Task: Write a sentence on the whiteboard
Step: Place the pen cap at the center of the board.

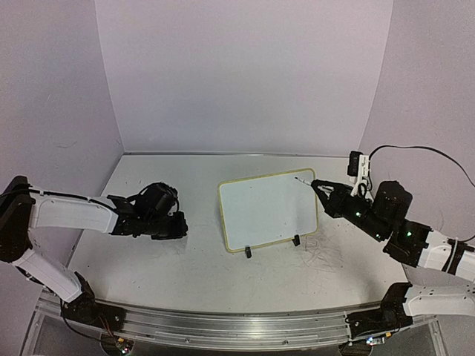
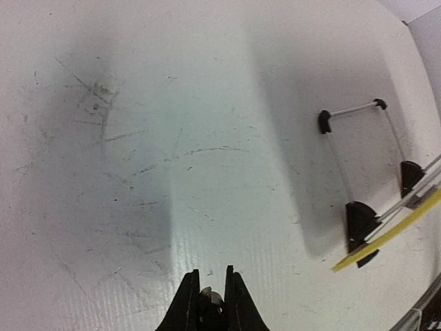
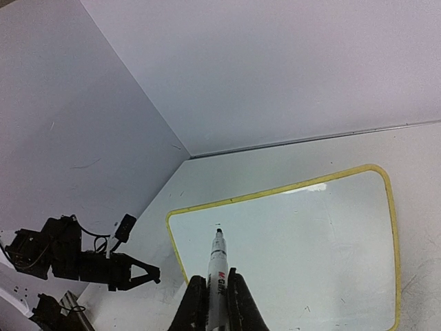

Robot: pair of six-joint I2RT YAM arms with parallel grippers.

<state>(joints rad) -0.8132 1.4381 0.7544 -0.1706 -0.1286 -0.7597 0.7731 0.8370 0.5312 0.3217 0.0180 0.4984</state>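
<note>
The whiteboard [image 1: 267,211] stands propped on two black clip feet mid-table, its face blank; no sentence shows on it. My right gripper [image 1: 320,187] is shut on a white marker [image 1: 304,180] whose black tip sits at the board's far right corner. In the right wrist view the marker [image 3: 218,265] pokes out between the fingers of the right gripper [image 3: 215,279], tip just over the whiteboard [image 3: 289,248] near a tiny dark dot. My left gripper [image 1: 180,222] is shut and moving above the table left of the board. Its wrist view shows the left gripper [image 2: 211,272] and the whiteboard's yellow edge [image 2: 386,238].
Faint grey scribbles [image 1: 326,256] mark the tabletop in front of the right arm, and more scuffs [image 2: 103,131] lie ahead of the left gripper. The board's wire stand [image 2: 351,109] juts out behind it. Walls close the back and sides; an aluminium rail [image 1: 223,319] runs along the near edge.
</note>
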